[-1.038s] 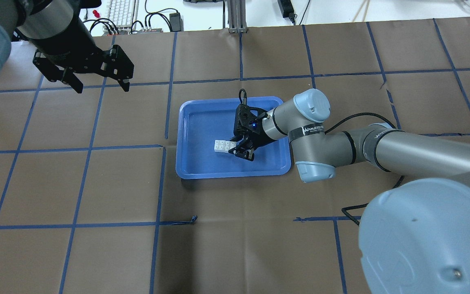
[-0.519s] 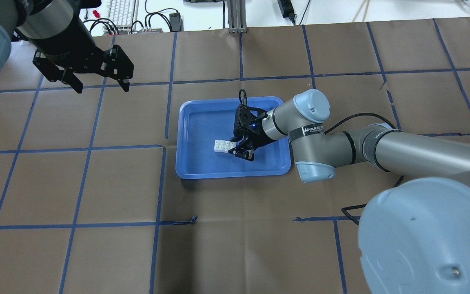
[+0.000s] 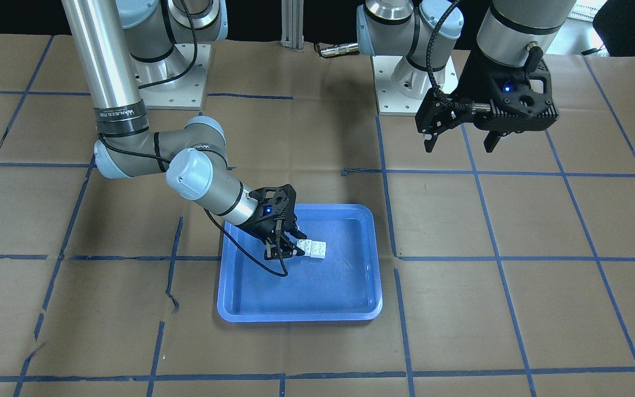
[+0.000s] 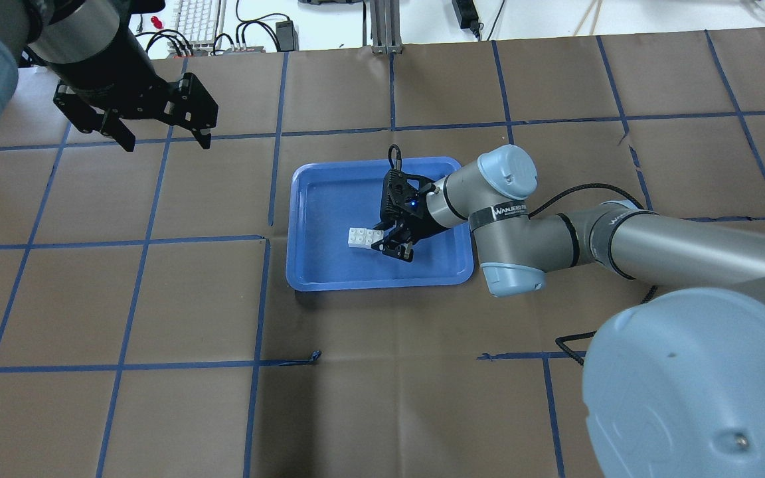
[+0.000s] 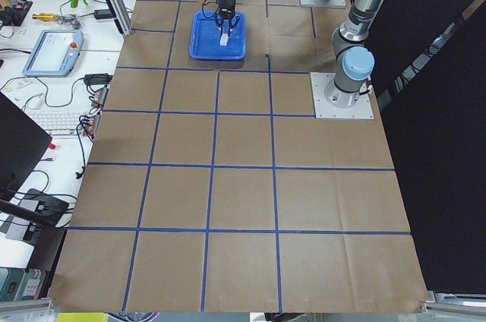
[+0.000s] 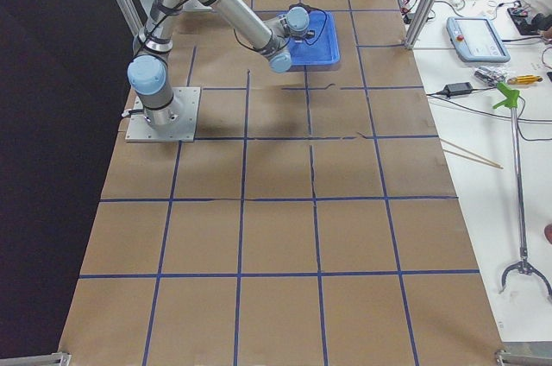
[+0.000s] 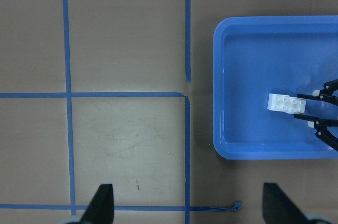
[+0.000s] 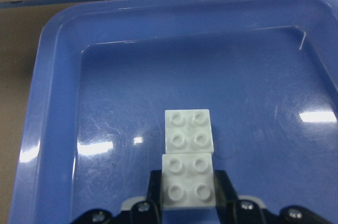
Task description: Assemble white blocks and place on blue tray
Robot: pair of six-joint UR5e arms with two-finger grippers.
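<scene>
Two white blocks [image 4: 364,237] lie end to end, touching, on the floor of the blue tray [image 4: 329,199]. They also show in the front view [image 3: 315,248] on the tray [image 3: 323,286]. My right gripper [image 4: 386,239] reaches low into the tray from the right. In the right wrist view its fingers [image 8: 155,189] press both sides of the near block [image 8: 188,179], and the far block [image 8: 188,130] sticks out ahead. My left gripper [image 4: 165,141] hangs open and empty above the table at the far left. Its wrist view shows the blocks [image 7: 287,104] in the tray [image 7: 243,49].
Brown paper with a blue tape grid covers the table [image 4: 157,299]. A keyboard and cables [image 4: 200,23] lie beyond the far edge. The right arm's wrist [image 4: 509,219] hangs over the tray's right rim. The tray holds nothing else.
</scene>
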